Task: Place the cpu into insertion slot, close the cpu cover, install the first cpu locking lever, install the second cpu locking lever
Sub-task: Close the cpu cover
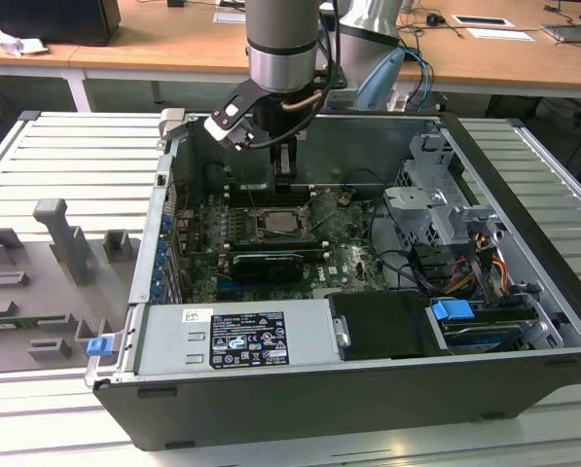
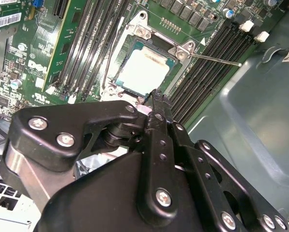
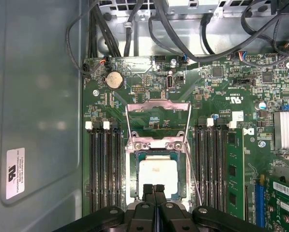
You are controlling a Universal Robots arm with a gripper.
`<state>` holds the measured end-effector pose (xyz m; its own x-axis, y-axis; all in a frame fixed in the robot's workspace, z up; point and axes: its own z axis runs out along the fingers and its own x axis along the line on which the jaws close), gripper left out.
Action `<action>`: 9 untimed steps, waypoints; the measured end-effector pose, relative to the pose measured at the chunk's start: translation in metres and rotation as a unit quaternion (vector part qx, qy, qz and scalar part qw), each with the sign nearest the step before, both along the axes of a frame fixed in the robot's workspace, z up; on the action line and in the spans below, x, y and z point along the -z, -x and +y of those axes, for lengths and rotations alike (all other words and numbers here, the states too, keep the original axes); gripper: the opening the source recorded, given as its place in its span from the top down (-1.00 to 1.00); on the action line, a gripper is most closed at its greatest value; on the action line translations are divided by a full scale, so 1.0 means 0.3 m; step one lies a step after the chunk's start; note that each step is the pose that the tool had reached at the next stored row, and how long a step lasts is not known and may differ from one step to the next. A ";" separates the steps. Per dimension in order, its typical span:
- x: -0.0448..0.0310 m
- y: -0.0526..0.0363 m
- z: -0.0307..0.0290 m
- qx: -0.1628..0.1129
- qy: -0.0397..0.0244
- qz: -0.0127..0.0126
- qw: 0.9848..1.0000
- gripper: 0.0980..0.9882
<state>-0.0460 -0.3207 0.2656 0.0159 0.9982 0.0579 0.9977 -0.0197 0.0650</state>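
Note:
The pale square cpu (image 3: 157, 176) (image 2: 145, 67) lies flat in the insertion slot (image 3: 133, 166) on the green board. The silver cpu cover (image 3: 159, 106) stands swung open at the slot's far side, with the board showing through its window. A thin wire locking lever (image 2: 217, 59) sticks out free beside the slot. My gripper (image 3: 154, 188) (image 2: 154, 99) (image 1: 282, 187) hangs just above the slot's near edge. Its two black fingers are pressed together and hold nothing.
Long black memory slots (image 3: 104, 169) (image 3: 213, 169) flank the socket on both sides. Black cables (image 3: 134, 29) and a drive cage (image 1: 436, 195) crowd the case. The case's metal wall (image 2: 260, 111) rises close by. Grey fixtures (image 1: 66, 238) stand on the table at the exterior view's left.

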 end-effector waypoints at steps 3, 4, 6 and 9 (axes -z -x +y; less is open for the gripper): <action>-0.008 0.000 0.000 0.000 0.000 0.000 1.000 0.98; -0.010 0.000 0.000 0.000 0.000 0.000 1.000 0.98; -0.016 0.000 0.000 0.000 0.000 0.000 1.000 0.98; -0.022 0.000 0.000 0.000 0.000 0.000 1.000 0.98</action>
